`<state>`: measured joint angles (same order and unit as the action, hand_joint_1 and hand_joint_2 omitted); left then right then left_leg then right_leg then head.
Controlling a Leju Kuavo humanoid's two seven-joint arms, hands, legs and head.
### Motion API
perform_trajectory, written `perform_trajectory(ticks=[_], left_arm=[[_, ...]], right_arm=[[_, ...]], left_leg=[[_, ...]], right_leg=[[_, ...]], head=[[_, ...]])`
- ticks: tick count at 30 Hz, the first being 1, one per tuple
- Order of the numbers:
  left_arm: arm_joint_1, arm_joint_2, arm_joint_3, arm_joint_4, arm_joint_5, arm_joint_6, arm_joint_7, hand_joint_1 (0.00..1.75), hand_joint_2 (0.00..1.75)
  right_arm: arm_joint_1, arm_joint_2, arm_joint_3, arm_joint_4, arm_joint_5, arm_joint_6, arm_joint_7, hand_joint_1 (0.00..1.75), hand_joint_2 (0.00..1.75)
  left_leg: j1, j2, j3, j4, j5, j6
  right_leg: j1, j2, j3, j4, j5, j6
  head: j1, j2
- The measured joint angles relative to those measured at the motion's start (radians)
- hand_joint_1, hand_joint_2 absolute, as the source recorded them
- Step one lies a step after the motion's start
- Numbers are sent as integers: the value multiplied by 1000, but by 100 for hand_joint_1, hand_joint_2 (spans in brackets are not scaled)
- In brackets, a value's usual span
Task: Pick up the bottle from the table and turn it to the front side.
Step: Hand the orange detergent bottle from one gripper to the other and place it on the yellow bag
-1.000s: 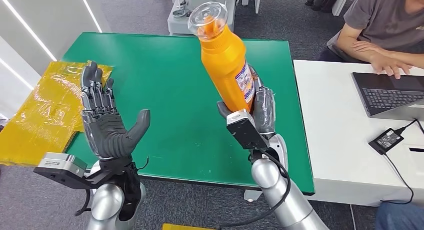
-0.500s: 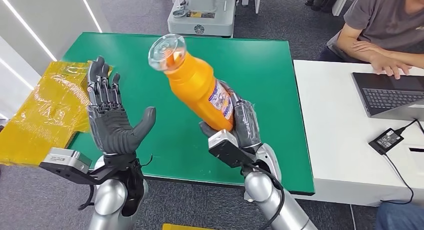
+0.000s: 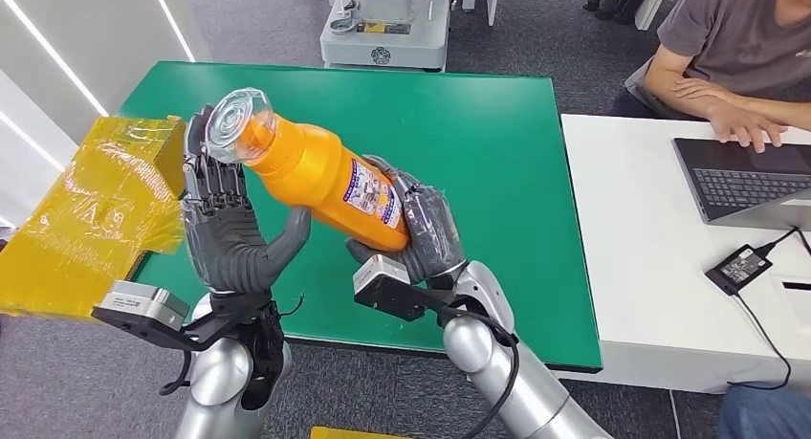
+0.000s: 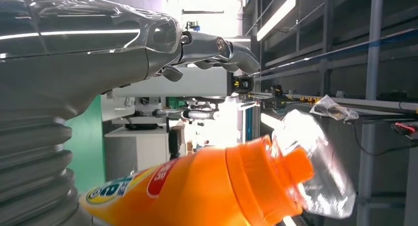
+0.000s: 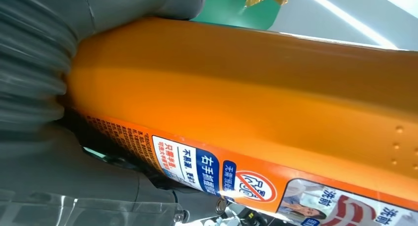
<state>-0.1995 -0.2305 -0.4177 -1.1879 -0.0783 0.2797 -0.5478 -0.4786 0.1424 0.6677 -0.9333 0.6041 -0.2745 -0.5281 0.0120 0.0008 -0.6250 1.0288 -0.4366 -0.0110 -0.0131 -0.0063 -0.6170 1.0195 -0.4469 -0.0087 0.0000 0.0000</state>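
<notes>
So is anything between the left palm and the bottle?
Nothing: head view shows just bare green table behind the gap between left hand and bottle.

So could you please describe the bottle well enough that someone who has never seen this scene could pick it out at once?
Look above the near left part of the green table, between the two robot hands. The bottle lies tilted there, its base gripped by the right hand. It alone is bright orange, with a clear cap and a printed label.

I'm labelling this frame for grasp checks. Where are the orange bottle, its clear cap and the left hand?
orange bottle [image 3: 311, 166], head view, on the bare orange body.
clear cap [image 3: 236, 125], head view, on the round top.
left hand [image 3: 230, 238], head view, on the open palm.
</notes>
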Motion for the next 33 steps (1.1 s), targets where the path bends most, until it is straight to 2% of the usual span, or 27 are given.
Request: perform_trajectory(ticks=[16, 23, 33], left_arm=[[2, -2, 0, 0, -7, 17, 3, 0, 175], [11, 1, 17, -16, 28, 58, -1, 0, 175], [35, 5, 38, -37, 46, 66, -1, 0, 175]], right_arm=[[-71, 39, 57, 73, -9, 89, -4, 175, 175], [-78, 42, 61, 94, -38, 92, -13, 175, 175], [-74, 41, 70, 98, -48, 106, -28, 175, 175]], left_leg=[[0, 0, 0, 0, 0, 0], [0, 0, 0, 0, 0, 0], [0, 0, 0, 0, 0, 0]], right_leg=[[0, 0, 0, 0, 0, 0], [0, 0, 0, 0, 0, 0], [0, 0, 0, 0, 0, 0]], head=[[0, 0], [0, 0], [0, 0]])
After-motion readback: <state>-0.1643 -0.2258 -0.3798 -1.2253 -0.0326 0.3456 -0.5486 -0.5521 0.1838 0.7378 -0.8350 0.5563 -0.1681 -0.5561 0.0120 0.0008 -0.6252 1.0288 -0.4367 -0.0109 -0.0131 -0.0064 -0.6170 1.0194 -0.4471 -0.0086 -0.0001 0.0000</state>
